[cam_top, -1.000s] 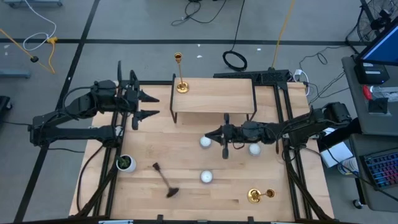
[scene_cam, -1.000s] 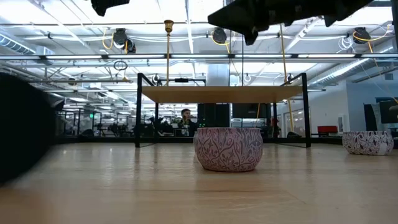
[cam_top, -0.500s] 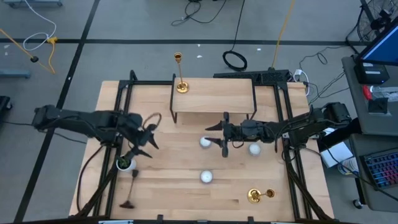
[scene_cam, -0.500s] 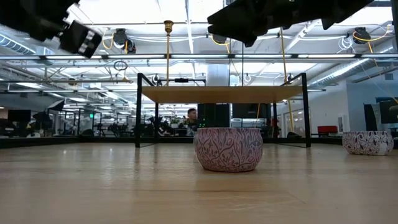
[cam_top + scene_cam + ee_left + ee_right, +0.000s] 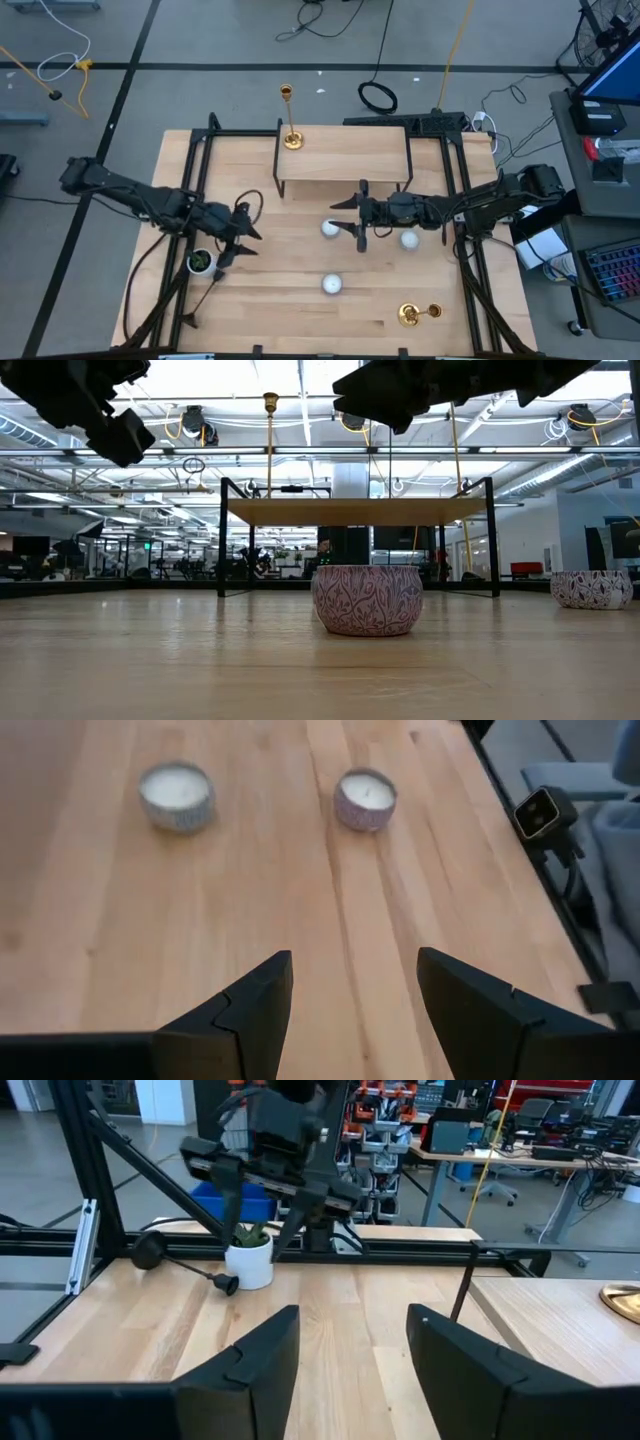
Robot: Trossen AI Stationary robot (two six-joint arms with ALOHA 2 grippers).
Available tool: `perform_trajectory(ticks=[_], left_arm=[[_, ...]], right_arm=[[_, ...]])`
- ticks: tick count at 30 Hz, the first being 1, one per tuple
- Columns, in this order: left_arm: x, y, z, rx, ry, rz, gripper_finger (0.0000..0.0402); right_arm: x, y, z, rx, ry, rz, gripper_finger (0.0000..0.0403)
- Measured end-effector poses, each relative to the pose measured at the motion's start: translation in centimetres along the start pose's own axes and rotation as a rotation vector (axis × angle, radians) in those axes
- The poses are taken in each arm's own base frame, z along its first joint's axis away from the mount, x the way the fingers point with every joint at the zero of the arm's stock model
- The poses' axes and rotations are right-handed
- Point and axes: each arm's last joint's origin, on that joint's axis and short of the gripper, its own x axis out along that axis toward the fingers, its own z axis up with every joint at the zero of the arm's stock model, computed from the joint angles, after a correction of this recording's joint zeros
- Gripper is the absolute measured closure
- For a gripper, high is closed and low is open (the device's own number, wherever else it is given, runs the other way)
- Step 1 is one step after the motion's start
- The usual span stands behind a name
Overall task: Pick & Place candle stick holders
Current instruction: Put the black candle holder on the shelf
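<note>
Our left hand (image 5: 243, 240) hangs wide open, empty, over the counter (image 5: 300, 300) beside the plant pot (image 5: 201, 262); our right hand (image 5: 347, 215) waits, spread, mid-counter by a candle (image 5: 330, 228).

Robotics lab, workbenches (image 5: 520, 1155) (cabled), monitors

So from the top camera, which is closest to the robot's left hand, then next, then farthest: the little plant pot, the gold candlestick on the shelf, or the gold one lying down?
From the left hand:
1. Plant pot, just beside it, near the table's left edge.
2. Gold candlestick on the shelf, standing at the back.
3. Lying gold candlestick, front right corner.
</note>
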Motion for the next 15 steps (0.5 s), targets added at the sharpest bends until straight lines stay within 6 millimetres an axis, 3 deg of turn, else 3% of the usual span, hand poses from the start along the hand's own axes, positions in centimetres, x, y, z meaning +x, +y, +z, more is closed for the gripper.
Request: perform_trajectory(ticks=[5,9,15], left_arm=[[1.1,-1.7,1.0,-0.084,0.101,0.059,0.0179],[1.4,-3.1,1.9,-0.272,0.287,0.14,0.0179],[2.4,-5.2,0.6,-0.604,0.561,0.222,0.0179]], right_arm=[[0.0,0.0,0.0,-0.007,-0.001,0.0,0.0222],[0.0,0.0,0.0,-0.009,0.001,0.0,0.0222],[0.0,0.0,-0.2,-0.014,0.019,0.001,0.0222]])
